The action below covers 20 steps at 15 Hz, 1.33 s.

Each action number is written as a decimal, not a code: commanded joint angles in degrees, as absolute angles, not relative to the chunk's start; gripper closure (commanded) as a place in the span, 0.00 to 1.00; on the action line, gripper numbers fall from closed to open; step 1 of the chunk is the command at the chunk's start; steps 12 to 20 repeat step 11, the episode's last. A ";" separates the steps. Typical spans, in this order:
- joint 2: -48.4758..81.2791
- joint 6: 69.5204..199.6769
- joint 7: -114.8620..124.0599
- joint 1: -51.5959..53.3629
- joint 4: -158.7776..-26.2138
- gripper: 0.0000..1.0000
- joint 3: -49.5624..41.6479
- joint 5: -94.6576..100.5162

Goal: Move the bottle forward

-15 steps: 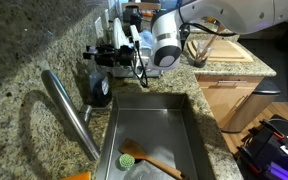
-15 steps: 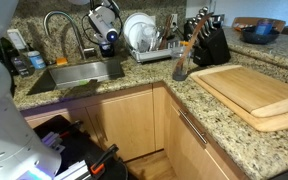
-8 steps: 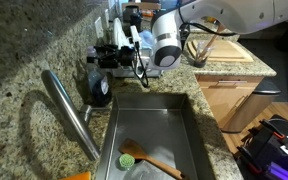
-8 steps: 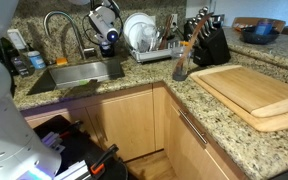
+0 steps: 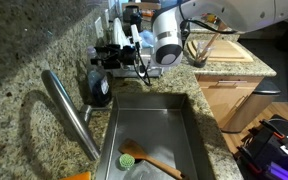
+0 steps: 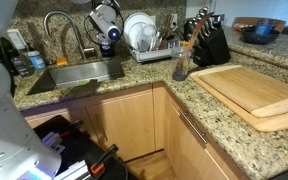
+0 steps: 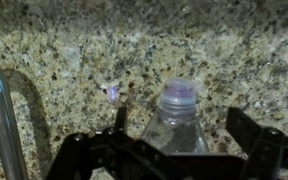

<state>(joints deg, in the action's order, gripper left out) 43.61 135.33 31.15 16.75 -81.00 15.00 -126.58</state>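
A clear plastic bottle (image 7: 179, 135) with a purple cap (image 7: 180, 94) stands upright on the granite ledge behind the sink, close to the backsplash. In both exterior views it shows as a dark bottle (image 5: 98, 88) (image 6: 108, 44) beside the faucet. My gripper (image 7: 179, 115) is open, with one black finger (image 7: 119, 118) left of the bottle and the other (image 7: 242, 125) right of it, each with a gap to the bottle. From outside, the gripper (image 5: 98, 62) (image 6: 110, 36) sits level with the bottle's top.
The curved faucet (image 5: 69, 115) rises close beside the bottle. The steel sink (image 5: 179, 125) holds a green brush (image 5: 132, 156). A dish rack with plates (image 6: 144, 35), a utensil glass (image 6: 181, 65), a knife block (image 6: 209, 45) and a cutting board (image 6: 254, 90) stand further along the counter.
The jaws have spread apart from around the bottle. The arm and the bottle have barely shifted.
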 commanded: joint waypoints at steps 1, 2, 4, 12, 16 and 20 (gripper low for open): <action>40.32 140.01 31.04 16.25 -83.08 0.00 14.19 -123.17; 39.52 141.50 30.62 16.17 -83.58 0.00 13.75 -122.04; 37.83 144.15 31.61 15.52 -85.09 0.00 13.49 -120.49; 35.55 148.46 37.45 13.32 -88.82 0.00 13.40 -118.88; 35.55 148.46 37.45 13.32 -88.82 0.00 13.40 -118.88; 35.55 148.46 37.45 13.32 -88.82 0.00 13.40 -118.88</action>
